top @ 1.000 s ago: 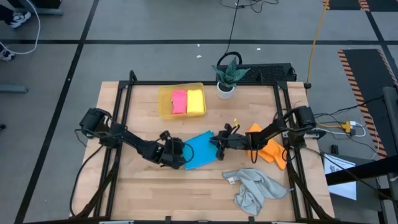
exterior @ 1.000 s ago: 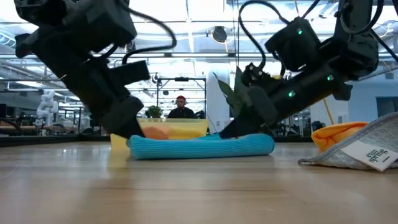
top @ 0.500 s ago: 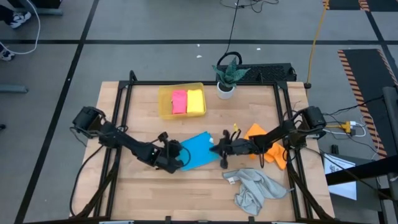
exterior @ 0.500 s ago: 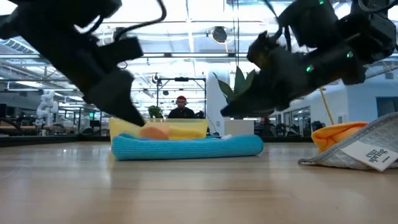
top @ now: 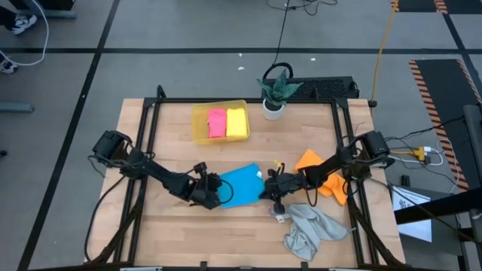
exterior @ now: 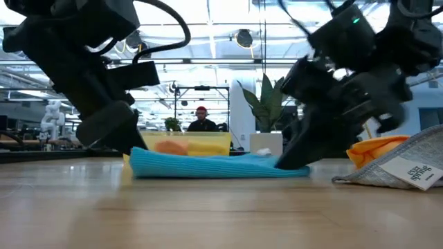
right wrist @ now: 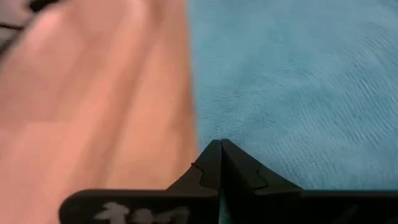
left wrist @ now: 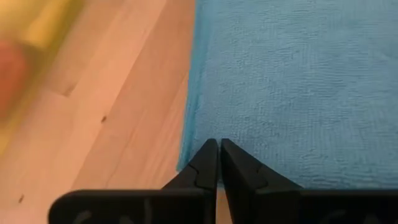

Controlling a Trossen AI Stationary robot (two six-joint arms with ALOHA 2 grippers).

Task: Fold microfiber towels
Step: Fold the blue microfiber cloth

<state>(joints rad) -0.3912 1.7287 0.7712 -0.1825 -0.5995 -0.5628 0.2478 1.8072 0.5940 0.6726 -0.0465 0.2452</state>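
A bright blue towel [top: 239,186] lies on the wooden table [top: 173,233], near its middle. My left gripper [top: 219,195] is shut at the towel's left far corner. My right gripper [top: 263,190] is shut at its right edge. In the low view the towel [exterior: 214,164] lies low on the wood between both grippers. A pink towel [top: 217,123] and a yellow towel [top: 237,121] lie folded in the yellow tray [top: 197,126]. An orange towel [top: 322,179] and a crumpled grey towel [top: 309,227] lie to the right. My left gripper has its shut fingertips [left wrist: 210,155] on the blue towel's edge beside a corner [left wrist: 191,155], slanting down from the table's left. One layer or several, I cannot tell. The towel lies flat on the table. My right gripper has its shut fingertips [right wrist: 214,155] on the towel's opposite edge [right wrist: 208,127], slanting down from the right. The towel rests on the wood here too.
A potted plant [top: 274,92] stands at the far edge, right of the tray. The grey towel lies just near-right of my right gripper, its label [exterior: 415,173] showing. Bare wood stretches along the near left of the table.
My right gripper has gone toward the table's near edge along the blue towel's right side and has turned. The towel, which looked thick and rounded in the low view, now lies flatter.
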